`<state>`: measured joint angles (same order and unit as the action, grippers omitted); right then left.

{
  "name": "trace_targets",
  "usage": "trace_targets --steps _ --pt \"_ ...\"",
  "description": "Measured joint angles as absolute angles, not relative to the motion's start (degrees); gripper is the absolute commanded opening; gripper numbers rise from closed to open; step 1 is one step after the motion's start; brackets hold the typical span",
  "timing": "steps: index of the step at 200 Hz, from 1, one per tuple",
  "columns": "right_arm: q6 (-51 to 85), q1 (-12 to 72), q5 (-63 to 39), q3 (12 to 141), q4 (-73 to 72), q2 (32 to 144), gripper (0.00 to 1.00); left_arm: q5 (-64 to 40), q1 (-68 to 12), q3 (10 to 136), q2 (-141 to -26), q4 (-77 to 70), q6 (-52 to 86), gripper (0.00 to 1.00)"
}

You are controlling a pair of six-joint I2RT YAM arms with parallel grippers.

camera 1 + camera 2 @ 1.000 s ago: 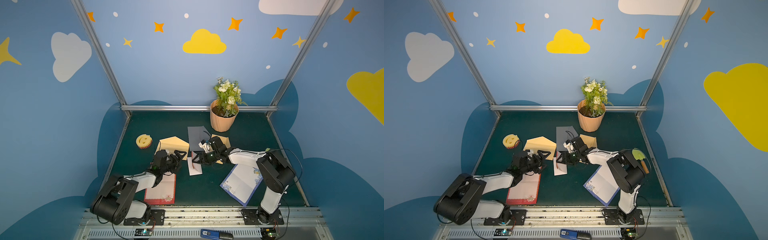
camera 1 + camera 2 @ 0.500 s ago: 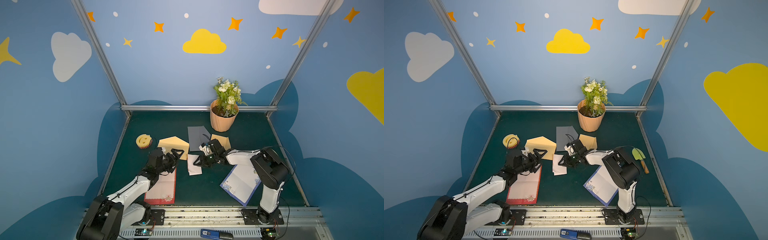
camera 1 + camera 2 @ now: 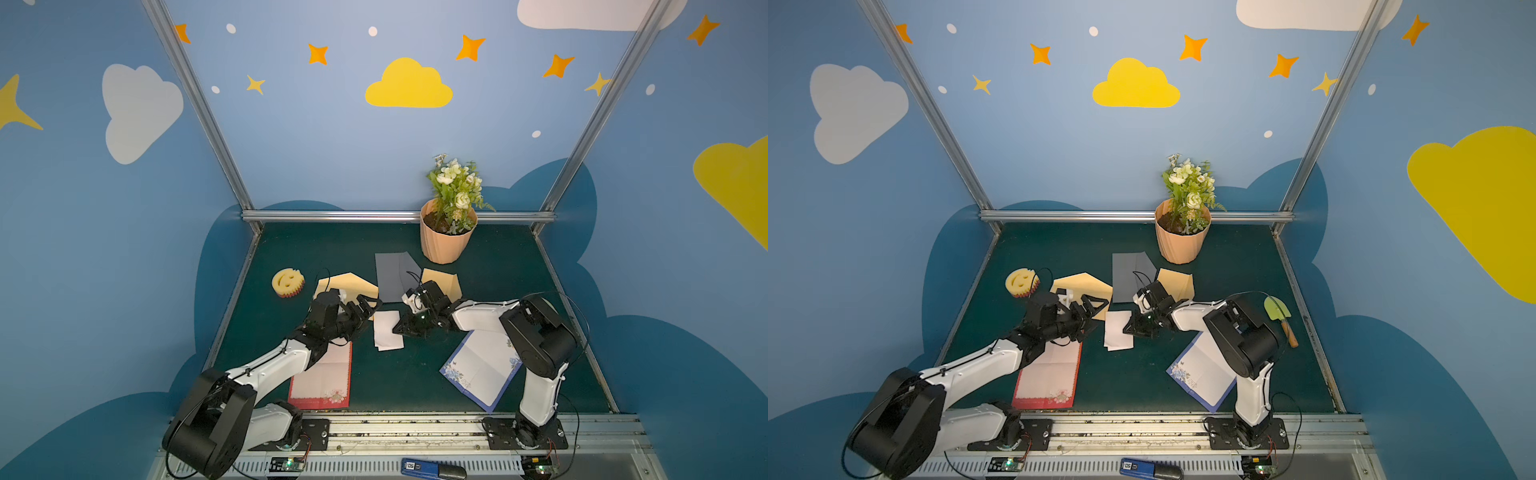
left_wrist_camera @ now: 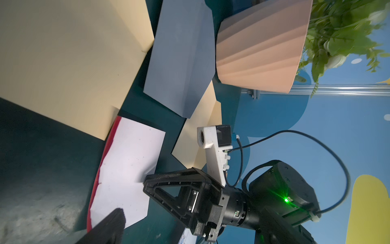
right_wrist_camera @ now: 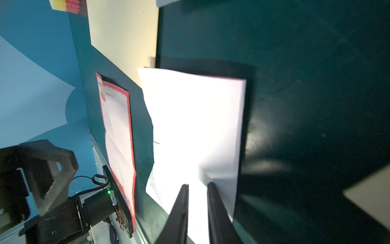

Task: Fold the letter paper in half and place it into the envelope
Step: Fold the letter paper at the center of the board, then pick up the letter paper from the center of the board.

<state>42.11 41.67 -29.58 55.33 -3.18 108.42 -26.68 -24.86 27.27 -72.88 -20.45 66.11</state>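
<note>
Your right gripper [image 5: 197, 186] has its jaws drawn in to a thin slit, right at the right edge of the folded paper [image 5: 194, 126]. Honestly I can't tell if they're biting the sheet or just straddling a ruck in it.

Left gripper [image 3: 360, 309] is spread wide and holding nothing. It hovers just left of the paper, over the tan envelope [image 3: 347, 286].

The paper lies mid-table [image 3: 332, 249] between the two grippers, just near of the grey envelope [image 3: 390, 276].

My guess is it's light and floppy, so it'll skate on the mat and spring open. I'd pinch both layers together close to an edge.

Nothing readable anywhere; the print on the red-bordered sheet [image 5: 118, 135] is a blur.
</note>
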Motion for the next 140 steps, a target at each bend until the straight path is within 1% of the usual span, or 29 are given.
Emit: trace_targets --steps 46,65,99,140 --pt "42.48 41.32 -29.65 54.72 -4.51 108.40 0.23 -26.72 -26.83 27.88 -80.42 -23.88 66.24 1.00" --pt "42.63 41.08 -29.78 54.00 -5.69 108.01 0.28 -26.68 -27.05 27.88 -82.26 -24.27 66.24 1.00" --pt "42.61 40.60 -29.30 52.27 -5.30 105.32 0.35 -26.68 -27.14 27.83 -84.99 -25.10 66.26 1.00" --pt "41.98 38.15 -28.14 51.09 -3.99 101.65 0.38 -26.92 -27.18 26.98 -87.50 -28.51 66.72 1.00"
